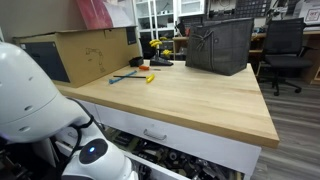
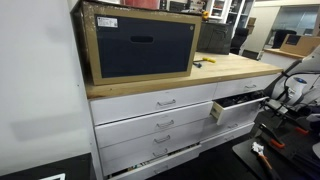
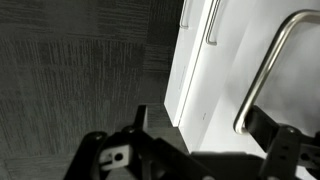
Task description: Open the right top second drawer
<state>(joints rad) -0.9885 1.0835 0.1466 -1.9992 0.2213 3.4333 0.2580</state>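
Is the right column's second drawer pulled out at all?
Yes, in an exterior view the second drawer stands forward of the neighbouring drawer fronts, with a dark gap above it.

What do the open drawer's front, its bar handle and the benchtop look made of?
Drawer front: probably white painted or laminated board; smooth, even and matte.
Bar handle: metal by the look, brushed silver, with a soft highlight along its curve.
Benchtop: light wood with faint grain lines and a satin finish.
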